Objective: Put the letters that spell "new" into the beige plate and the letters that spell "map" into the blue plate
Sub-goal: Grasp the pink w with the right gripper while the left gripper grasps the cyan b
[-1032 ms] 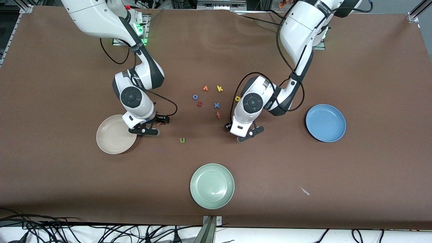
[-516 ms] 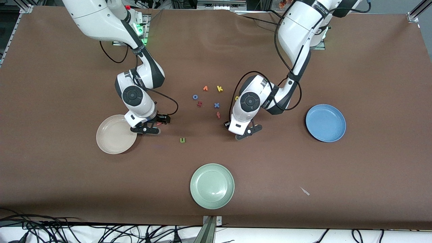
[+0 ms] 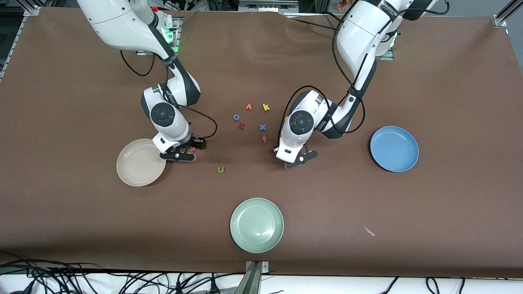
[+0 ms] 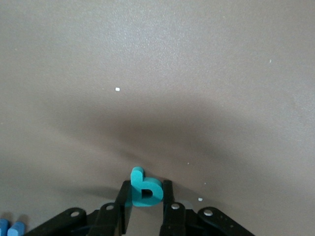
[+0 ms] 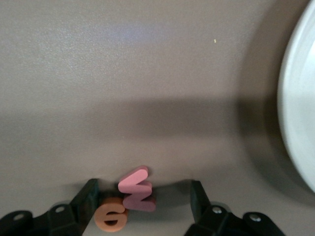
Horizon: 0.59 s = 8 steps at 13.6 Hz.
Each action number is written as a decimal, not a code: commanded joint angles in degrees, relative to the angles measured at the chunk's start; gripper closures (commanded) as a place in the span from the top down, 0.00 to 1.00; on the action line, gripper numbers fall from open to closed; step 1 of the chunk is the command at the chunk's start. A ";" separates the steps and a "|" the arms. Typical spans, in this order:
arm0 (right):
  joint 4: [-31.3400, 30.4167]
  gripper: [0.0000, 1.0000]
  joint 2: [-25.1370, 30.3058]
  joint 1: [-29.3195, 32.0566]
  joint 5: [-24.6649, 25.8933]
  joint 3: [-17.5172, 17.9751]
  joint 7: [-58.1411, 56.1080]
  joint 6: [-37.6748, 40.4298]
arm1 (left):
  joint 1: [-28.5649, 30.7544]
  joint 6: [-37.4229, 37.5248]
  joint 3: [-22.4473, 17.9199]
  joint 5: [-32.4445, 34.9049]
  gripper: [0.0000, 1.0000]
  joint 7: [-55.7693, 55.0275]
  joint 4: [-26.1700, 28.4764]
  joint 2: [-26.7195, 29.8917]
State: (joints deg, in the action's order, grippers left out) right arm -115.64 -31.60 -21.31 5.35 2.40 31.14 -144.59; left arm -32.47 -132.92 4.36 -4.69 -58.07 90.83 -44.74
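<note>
Left claw (image 4: 143,212) is down at the tabletop (image 3: 408,81) and clamped shut on the teal "a" (image 4: 144,189), which sits pinched between both fingers with its top poking out past the tips. The blue plate (image 3: 394,148) is well off toward the left arm's end of the tabletop from that claw. A bit of the blue "m" (image 4: 11,228) shows at the very edge of the left wrist view, near the claw's side. Right claw (image 5: 142,209) is also down low, fingers spread wide apart, with the salmon-pink "w" (image 5: 137,195) and the orange "e" (image 5: 111,215) lying between them, the two letters touching, neither one squeezed by a finger as far as I can see. The beige plate (image 3: 139,162) sits just beside that claw. The green "n" (image 3: 221,169) is on its own on the tabletop, roughly between the two claws and nearer the front camera than both.
</note>
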 commanded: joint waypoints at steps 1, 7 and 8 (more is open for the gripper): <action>-1.08 0.80 0.14 -0.49 1.15 -0.47 1.03 -1.57 | -0.14 3.26 -0.85 1.35 0.08 0.23 -0.47 0.17; -1.08 0.50 0.14 -0.49 1.15 -0.65 0.85 -1.57 | 7.40 23.90 -1.02 1.35 0.06 20.41 -1.27 7.72; -1.08 0.46 0.14 -0.40 1.24 -0.65 0.68 -1.57 | 9.08 27.33 -1.02 1.69 0.06 25.41 -1.01 8.96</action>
State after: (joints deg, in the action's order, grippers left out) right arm -115.63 -31.28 -21.41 5.39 2.34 31.14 -145.16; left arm -26.54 -111.38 2.89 -4.48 -40.77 88.21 -39.69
